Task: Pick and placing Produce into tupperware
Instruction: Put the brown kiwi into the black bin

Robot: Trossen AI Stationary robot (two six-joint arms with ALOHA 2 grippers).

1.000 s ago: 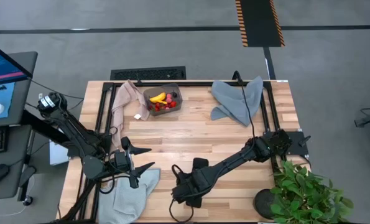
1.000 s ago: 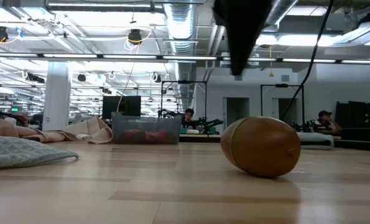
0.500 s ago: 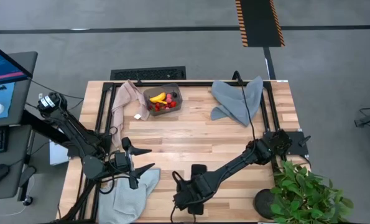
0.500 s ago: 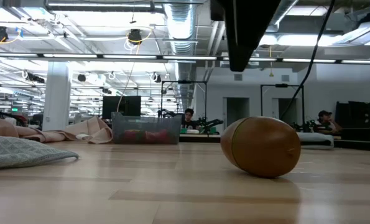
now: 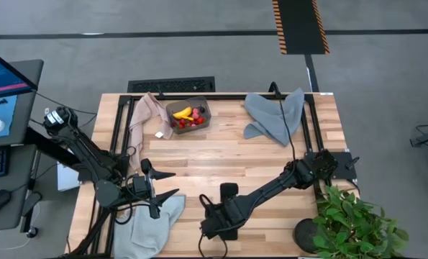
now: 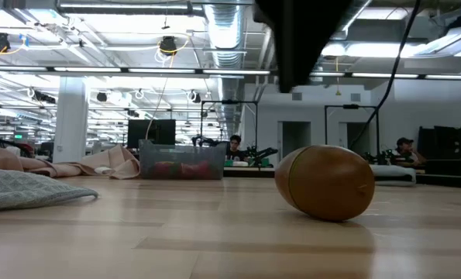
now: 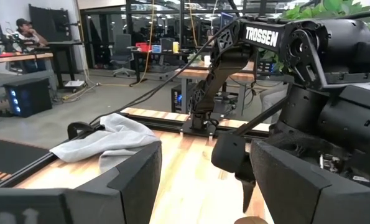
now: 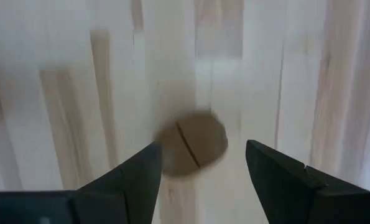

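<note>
One kiwi (image 8: 193, 144), below open right claw (image 8: 200, 163)

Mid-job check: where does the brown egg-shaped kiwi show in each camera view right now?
High view: not visible; the right gripper hangs over its place at the table's near edge.
Low view: brown egg-shaped kiwi lies on the wooden table, right of centre, below the dark gripper.
Left wrist view: only a brown sliver at the bottom edge.
Right wrist view: centred between the open fingers, untouched.
Shared landmark: the right gripper above it.
</note>
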